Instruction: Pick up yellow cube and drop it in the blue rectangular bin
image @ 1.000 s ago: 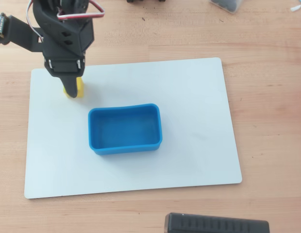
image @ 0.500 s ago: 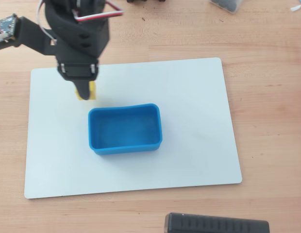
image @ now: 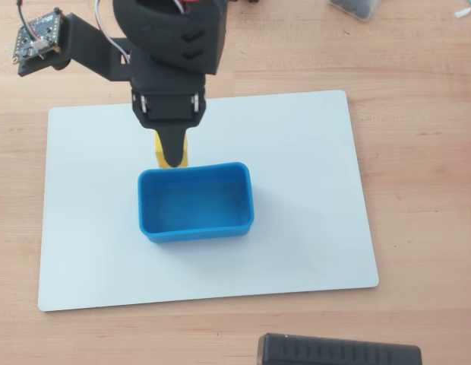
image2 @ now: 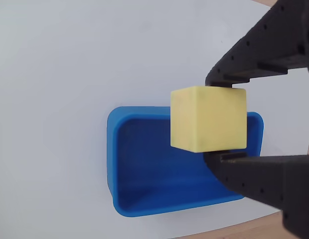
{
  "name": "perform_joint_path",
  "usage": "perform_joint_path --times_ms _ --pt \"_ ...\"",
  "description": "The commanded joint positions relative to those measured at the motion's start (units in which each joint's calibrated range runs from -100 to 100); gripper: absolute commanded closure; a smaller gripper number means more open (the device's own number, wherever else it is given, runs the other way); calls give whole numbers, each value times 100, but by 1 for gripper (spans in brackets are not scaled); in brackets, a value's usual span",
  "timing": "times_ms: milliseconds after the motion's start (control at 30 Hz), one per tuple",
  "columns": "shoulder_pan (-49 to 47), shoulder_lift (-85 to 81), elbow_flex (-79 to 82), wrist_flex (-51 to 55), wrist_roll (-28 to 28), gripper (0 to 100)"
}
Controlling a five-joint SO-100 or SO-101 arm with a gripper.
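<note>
Pincer (image2: pixel 214 122) clamps the yellow cube (image2: pixel 208 118) just behind the blue rectangular bin (image2: pixel 144 164) — overhead, cube mostly hidden

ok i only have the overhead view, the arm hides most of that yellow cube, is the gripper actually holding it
Observer: Yes. In the wrist view the small matte yellow cube sits clamped between the black two-finger gripper.
Operator: is anything already in the bin
Observer: No, the wrist view shows the bright blue rectangular plastic bin with a bare floor.
Operator: is the cube lifted
Observer: Yes, it hangs just behind the bin's back rim, touching nothing but the fingers.
</note>
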Motion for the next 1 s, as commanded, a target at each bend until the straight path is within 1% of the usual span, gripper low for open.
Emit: perform_joint_path --times_ms 0,167,533,733,967 --pt "-130 -617 -895 -287 -68 96" --pt "-241 -543 -805 -750 -68 96" --pt "-361 52 -668 -1212 -68 96" --pt "-404 80 -668 -1179 -78 85" --pt "-396 -32 -668 -1072 -117 82"
